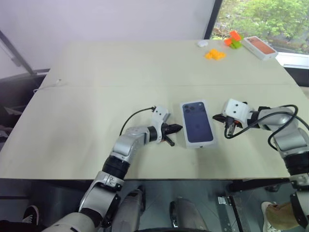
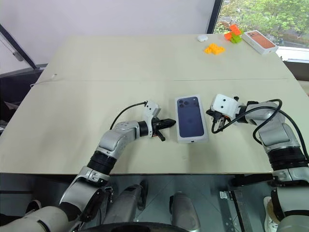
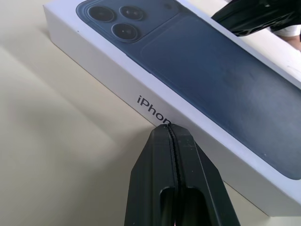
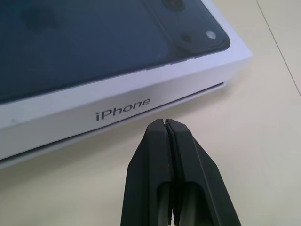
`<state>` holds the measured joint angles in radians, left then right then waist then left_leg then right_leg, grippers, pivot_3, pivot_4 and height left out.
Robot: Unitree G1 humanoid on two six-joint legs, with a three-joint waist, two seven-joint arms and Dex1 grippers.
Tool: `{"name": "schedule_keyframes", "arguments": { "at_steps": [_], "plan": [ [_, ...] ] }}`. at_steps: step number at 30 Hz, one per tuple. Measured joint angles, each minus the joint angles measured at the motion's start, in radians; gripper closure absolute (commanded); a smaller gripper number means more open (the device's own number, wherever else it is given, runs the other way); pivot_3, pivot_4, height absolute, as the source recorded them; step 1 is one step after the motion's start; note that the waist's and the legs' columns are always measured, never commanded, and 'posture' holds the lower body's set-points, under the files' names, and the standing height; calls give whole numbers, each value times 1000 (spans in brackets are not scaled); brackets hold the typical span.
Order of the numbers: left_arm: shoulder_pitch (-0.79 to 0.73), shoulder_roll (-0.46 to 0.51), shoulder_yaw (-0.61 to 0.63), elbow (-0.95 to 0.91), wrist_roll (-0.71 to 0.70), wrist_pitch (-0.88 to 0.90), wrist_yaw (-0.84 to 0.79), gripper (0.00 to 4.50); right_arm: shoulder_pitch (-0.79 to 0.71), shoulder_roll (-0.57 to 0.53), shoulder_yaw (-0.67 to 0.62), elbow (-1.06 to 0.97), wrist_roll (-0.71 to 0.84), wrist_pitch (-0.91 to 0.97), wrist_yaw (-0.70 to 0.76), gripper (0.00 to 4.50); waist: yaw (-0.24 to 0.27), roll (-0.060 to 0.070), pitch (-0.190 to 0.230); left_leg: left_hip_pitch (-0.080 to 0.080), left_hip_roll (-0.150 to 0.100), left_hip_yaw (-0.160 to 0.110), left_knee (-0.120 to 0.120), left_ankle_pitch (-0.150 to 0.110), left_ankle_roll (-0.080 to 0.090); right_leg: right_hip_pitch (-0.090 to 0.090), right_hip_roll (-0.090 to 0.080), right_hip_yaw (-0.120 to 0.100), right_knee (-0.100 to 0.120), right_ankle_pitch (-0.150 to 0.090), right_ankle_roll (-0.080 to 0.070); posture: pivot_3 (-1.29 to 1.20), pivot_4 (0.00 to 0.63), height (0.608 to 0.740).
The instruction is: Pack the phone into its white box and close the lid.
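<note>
The lid (image 1: 198, 123) covers the white box (image 4: 141, 113) on the tabletop (image 1: 96, 96), between the clenched left end effector (image 1: 175, 128) and clenched right end effector (image 1: 218, 118). The right wrist view reveals the base edge beneath the lid.

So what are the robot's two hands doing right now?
Left hand: closed, holding nothing, tips at the lid's side.
Right hand: closed, holding nothing.
</note>
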<state>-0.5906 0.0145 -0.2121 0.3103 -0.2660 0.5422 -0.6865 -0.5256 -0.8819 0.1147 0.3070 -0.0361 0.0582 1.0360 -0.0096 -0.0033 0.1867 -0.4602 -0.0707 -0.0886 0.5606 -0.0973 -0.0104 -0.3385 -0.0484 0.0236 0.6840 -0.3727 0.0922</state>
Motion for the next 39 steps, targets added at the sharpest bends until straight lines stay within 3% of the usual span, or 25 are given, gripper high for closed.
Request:
{"name": "schedule_keyframes", "arguments": {
  "at_steps": [20,29,34,39],
  "plan": [
    [-22,-31,37,-95,-42,22,13,4500,-15,5,18,48,-55,-57,5,4439,-2,0,0,0,0,0,0,0,0,0,0,0,0,0,0,0,150,740],
    [-10,-27,43,-95,-43,31,33,4500,-136,-1,-6,134,-71,-53,-43,4439,-3,0,0,0,0,0,0,0,0,0,0,0,0,0,0,0,150,740],
    [-4,28,72,-97,-42,14,36,4500,-155,157,-102,12,122,133,-52,4439,-9,0,0,1,1,0,-1,0,0,0,1,0,1,0,0,0,150,740],
    [24,63,87,-139,-43,19,37,4500,-103,199,-85,-64,134,186,-97,4439,15,0,0,0,-1,-1,0,0,0,1,0,0,-1,0,0,0,150,740]
  ]
}}
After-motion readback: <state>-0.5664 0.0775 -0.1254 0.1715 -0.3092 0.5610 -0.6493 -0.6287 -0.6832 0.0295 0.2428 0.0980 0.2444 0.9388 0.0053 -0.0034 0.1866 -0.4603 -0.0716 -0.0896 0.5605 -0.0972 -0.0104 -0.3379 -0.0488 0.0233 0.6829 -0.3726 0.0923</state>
